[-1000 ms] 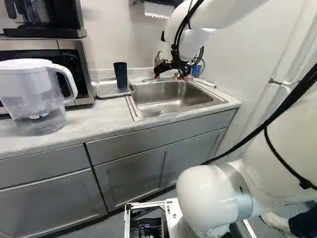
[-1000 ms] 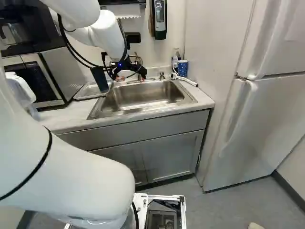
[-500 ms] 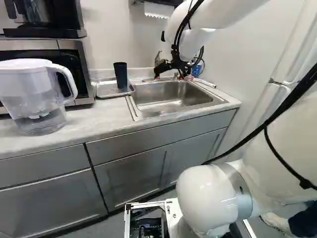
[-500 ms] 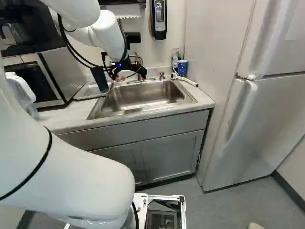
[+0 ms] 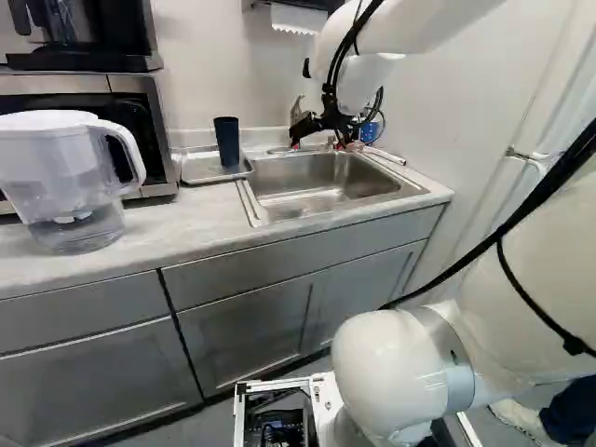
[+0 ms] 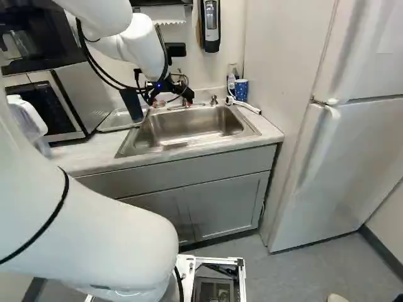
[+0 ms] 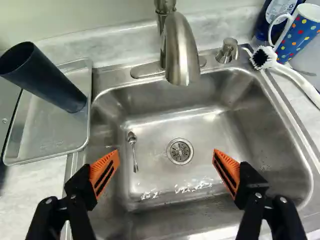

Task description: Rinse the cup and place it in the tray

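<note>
Wrist view gives me the gripper [image 7: 166,157] spread wide with nothing in its grasp, above the sink [image 7: 240,132]. The cup [image 7: 47,80] stands upright in the tray [image 7: 45,135], so I judge the placing done, though I can't tell whether it was rinsed. If it was, I'd back away smoothly, keeping clear of the tap [image 7: 180,50] and never swinging toward the cup, which looks tall and easily tipped. If not, I'd straddle it evenly, pinch gently and lift straight before crossing to the tap. My count: one cup, one tray, one sink, one tap, one drain [image 7: 180,151], one spoon [image 7: 133,145], one brush [image 7: 295,78] and one spotted mug [image 7: 300,37]
</note>
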